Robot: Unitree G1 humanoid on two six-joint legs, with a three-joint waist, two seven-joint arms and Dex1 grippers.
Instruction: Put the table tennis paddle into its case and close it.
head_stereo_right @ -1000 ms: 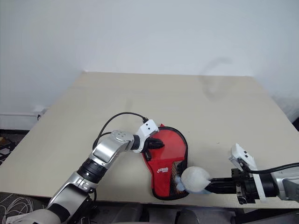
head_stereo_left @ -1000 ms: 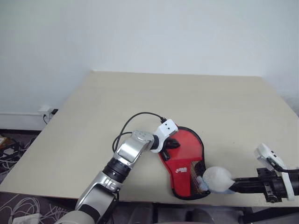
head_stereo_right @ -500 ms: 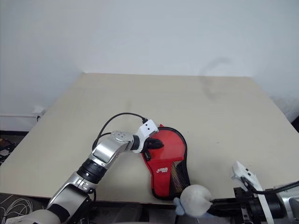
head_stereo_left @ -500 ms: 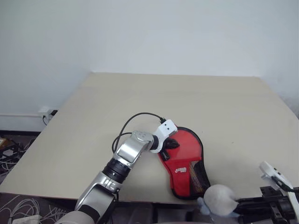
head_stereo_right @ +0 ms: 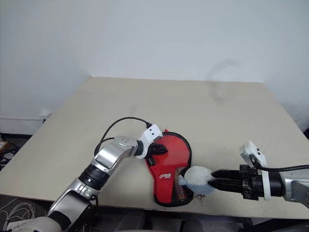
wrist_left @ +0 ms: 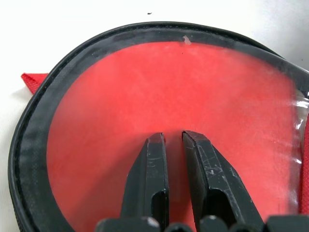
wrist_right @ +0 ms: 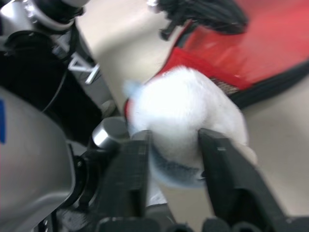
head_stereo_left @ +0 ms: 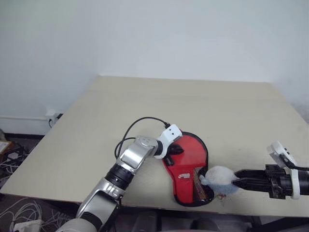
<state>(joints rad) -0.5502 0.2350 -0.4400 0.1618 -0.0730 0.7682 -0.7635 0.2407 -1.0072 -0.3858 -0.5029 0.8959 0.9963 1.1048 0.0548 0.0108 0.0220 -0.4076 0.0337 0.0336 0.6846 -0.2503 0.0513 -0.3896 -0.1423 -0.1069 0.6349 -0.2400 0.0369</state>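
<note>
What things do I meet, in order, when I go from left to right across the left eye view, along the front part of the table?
left gripper → case → fuzzy ball → right gripper

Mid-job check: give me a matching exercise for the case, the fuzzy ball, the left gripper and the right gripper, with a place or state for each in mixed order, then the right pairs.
Things:
1. case
2. fuzzy ball
3. left gripper
4. right gripper

Places or states:
A. between two black fingers, beside the narrow end of the red cover
B. lying flat on the table near its front edge
C. fingers spread around a pale fuzzy thing
D. fingers nearly together, over the round red face

Pairs: 1-B, 2-A, 3-D, 4-C
</note>
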